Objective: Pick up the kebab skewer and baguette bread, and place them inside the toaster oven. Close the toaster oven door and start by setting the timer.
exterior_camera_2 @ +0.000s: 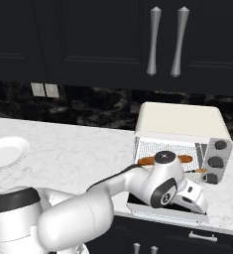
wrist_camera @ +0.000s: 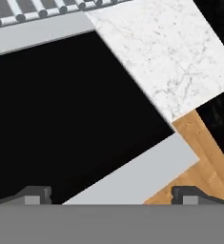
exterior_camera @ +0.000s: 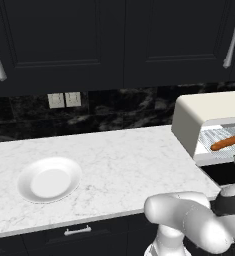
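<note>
1. The toaster oven (exterior_camera_2: 180,121), cream-white with rounded edges, stands at the right end of the marble counter (exterior_camera: 114,160), three dark knobs (exterior_camera_2: 216,161) down its right side.
2. Its door (wrist_camera: 61,114) lies folded down flat, dark glass with pale trim.
3. The baguette bread (exterior_camera: 228,142) lies on the oven's wire rack (exterior_camera: 214,134); the kebab skewer (exterior_camera_2: 197,170), orange-tipped, pokes out beside the knobs.
4. The gripper (wrist_camera: 111,194) hangs over the lowered door, jaws spread wide, holding nothing.
5. A white plate (exterior_camera: 49,179) sits well left of the oven; the arm's wrist hides part of the oven's mouth.
</note>
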